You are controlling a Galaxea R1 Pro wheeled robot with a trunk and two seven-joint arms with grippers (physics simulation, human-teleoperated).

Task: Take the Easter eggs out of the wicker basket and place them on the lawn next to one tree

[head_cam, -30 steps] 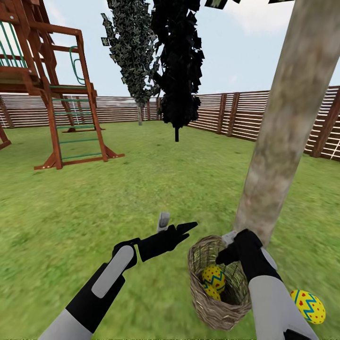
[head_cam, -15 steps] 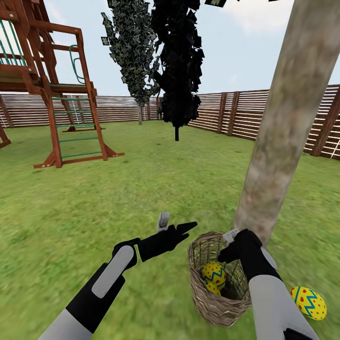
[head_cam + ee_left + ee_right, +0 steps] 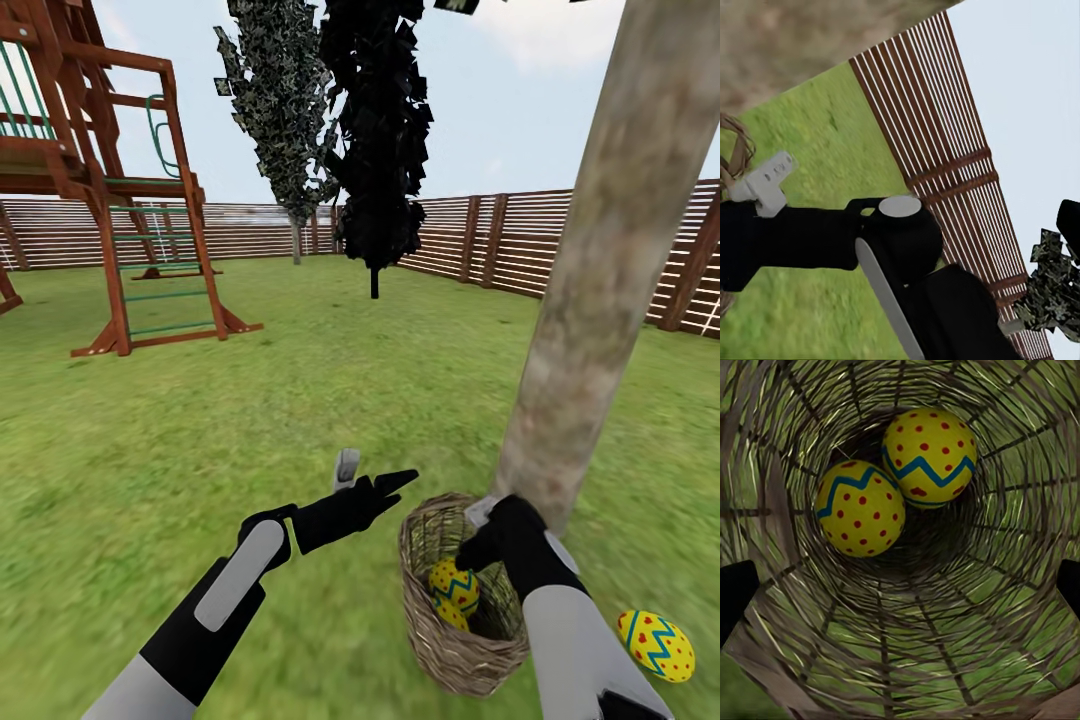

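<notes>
We stand on the lawn [image 3: 300, 400] with the tree [image 3: 590, 280] as our landmark: its thick grey-beige trunk rises just ahead on our right side. The wicker basket [image 3: 455, 655] sits on the grass right at the foot of that trunk, on the near side of it. Two Easter eggs lie inside the basket, touching each other at the bottom: one [image 3: 930, 456] shows a blue zigzag band across its middle, the other [image 3: 861, 508] lies just beside it. The third egg [image 3: 654, 646] rests on the grass outside the basket, near the tree's base.

Our right gripper [image 3: 478, 528] reaches down into the mouth of the basket from the tree's side. In the right wrist view its two dark fingertips [image 3: 736, 589] stand far apart at either wall of the basket, so the claw is wide and holds nothing; the eggs lie ahead of it, not touched.

Our left gripper [image 3: 375, 480] hangs over open grass just beside the basket, on the side away from the tree. Its two black fingers stand well spread, with nothing between them.

Farther from the tree we see two dark narrow trees [image 3: 375, 130], a wooden play set [image 3: 110, 200] and a slatted fence [image 3: 500, 240] along the back of the garden.
</notes>
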